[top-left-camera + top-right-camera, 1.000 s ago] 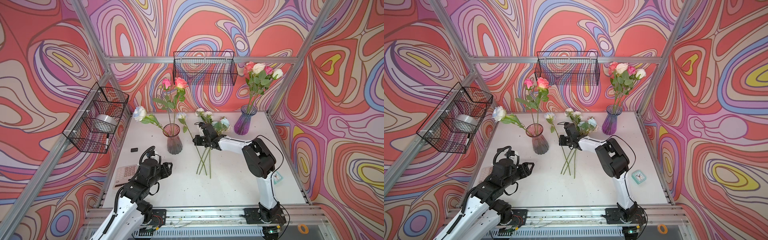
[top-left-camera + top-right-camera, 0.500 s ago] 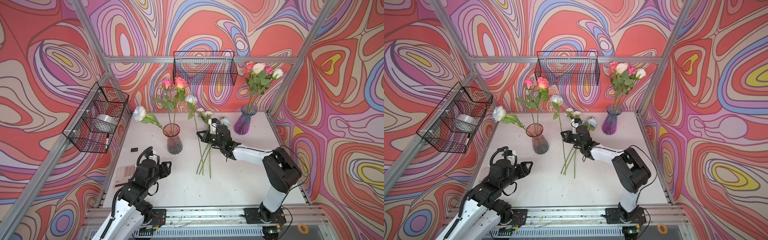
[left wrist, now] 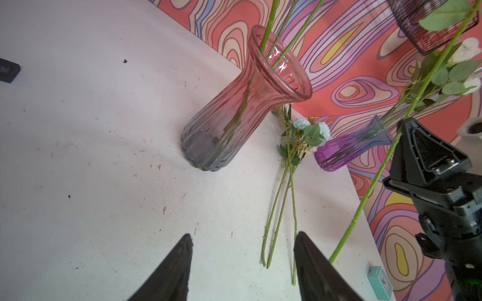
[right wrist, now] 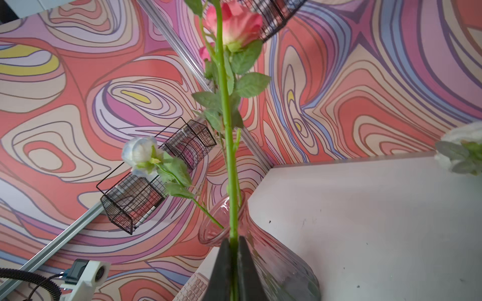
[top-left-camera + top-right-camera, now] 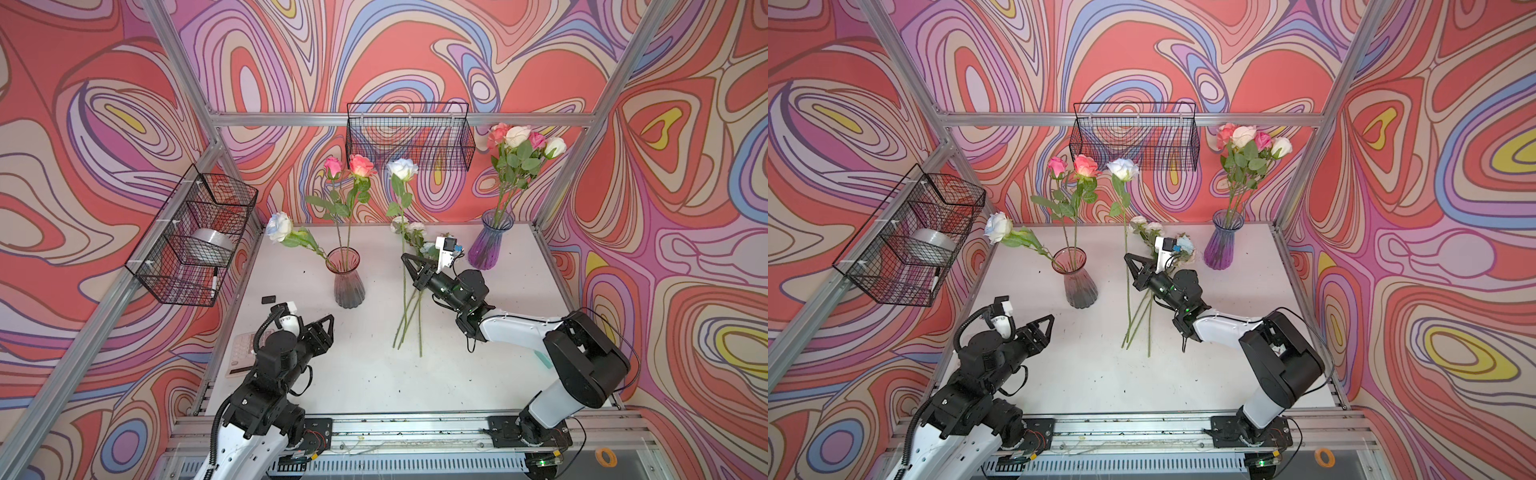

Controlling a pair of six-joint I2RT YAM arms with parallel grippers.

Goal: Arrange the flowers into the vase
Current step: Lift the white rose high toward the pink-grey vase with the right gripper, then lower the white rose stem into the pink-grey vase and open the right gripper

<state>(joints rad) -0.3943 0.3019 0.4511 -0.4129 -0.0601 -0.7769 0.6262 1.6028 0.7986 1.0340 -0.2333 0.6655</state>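
Right gripper [image 5: 406,261] clamping shut on stem of white rose [image 5: 402,169], holding it upright just right of pink vase [image 5: 348,278], its bloom sitting level with pink and coral blooms in that vase. Pink vase standing mid-table toward left edge, carrying three flowers, one leaning left. Left gripper [image 3: 242,238] hovering over front-left of table [image 5: 374,374], jaws standing apart, gripping nothing. Loose flowers [image 3: 323,129] lying between vases. Purple vase [image 5: 490,245] standing at back right corner, carrying four blooms
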